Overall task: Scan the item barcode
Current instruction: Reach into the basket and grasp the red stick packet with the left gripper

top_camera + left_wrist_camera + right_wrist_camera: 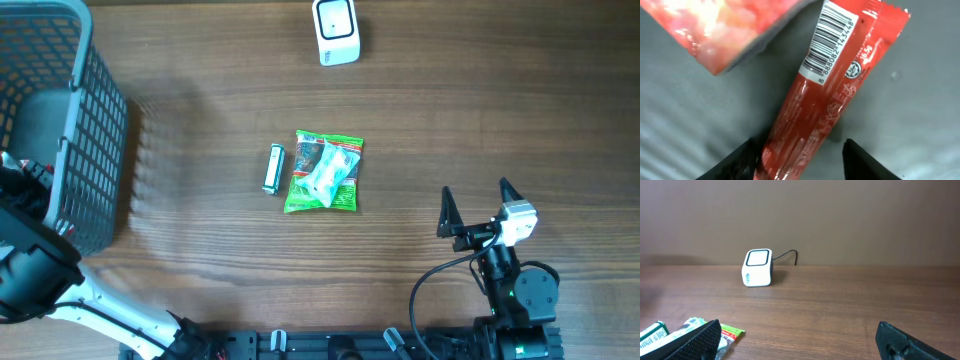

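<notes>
Red, light, slippery sachet (810,115): I'd pinch below its barcode (830,41); left gripper's (797,147) grip I can't tell, right gripper (475,190) gapes.

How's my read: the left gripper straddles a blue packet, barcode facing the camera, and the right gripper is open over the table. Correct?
No: the packet is red, not blue, as the left wrist view shows. The left gripper straddles it, barcode facing the camera, and the right gripper is open over the table.
</notes>
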`<state>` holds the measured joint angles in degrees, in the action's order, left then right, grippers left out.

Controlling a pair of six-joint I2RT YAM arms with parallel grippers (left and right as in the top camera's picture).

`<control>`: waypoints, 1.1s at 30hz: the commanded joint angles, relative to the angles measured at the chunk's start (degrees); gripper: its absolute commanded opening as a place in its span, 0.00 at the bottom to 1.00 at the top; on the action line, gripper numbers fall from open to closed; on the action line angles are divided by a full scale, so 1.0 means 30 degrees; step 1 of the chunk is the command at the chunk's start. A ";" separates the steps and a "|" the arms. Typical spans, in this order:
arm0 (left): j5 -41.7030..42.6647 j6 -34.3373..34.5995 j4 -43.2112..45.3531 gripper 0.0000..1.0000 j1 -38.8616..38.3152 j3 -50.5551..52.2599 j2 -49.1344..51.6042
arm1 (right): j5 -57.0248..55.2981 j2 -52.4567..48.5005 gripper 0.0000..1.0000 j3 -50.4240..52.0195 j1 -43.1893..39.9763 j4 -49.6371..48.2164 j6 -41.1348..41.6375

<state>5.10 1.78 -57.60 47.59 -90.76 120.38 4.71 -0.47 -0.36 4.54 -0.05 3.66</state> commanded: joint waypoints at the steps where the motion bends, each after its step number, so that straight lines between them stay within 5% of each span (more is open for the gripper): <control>1: 0.1355 -0.0007 -0.0051 0.38 -0.0357 0.0291 0.0612 | 0.0219 0.0087 1.00 0.0015 0.0087 -0.0066 0.0277; 3: 0.1348 -0.0015 0.0073 0.29 -0.0386 0.0291 0.0612 | 0.0219 0.0087 1.00 0.0015 0.0087 -0.0066 0.0277; 12: 0.1355 0.0073 0.0554 0.21 -0.0459 0.0809 0.0634 | 0.0219 0.0087 1.00 0.0015 0.0087 -0.0066 0.0277; 15: 0.1923 0.1290 0.0532 0.07 -0.0539 0.0772 0.0517 | 0.0219 0.0087 1.00 0.0015 0.0087 -0.0066 0.0277; 24: 0.2149 0.1566 -0.1851 0.06 -0.1071 -0.3825 -0.2550 | 0.0219 0.0087 1.00 0.0015 0.0087 -0.0066 0.0277; 33: 0.2127 0.2222 -0.0816 0.04 -0.4277 -0.5756 -0.8743 | 0.0219 0.0087 1.00 0.0015 0.0087 -0.0066 0.0277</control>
<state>10.57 7.27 -60.97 39.46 -107.22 100.66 4.71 -0.47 -0.36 4.54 -0.05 3.66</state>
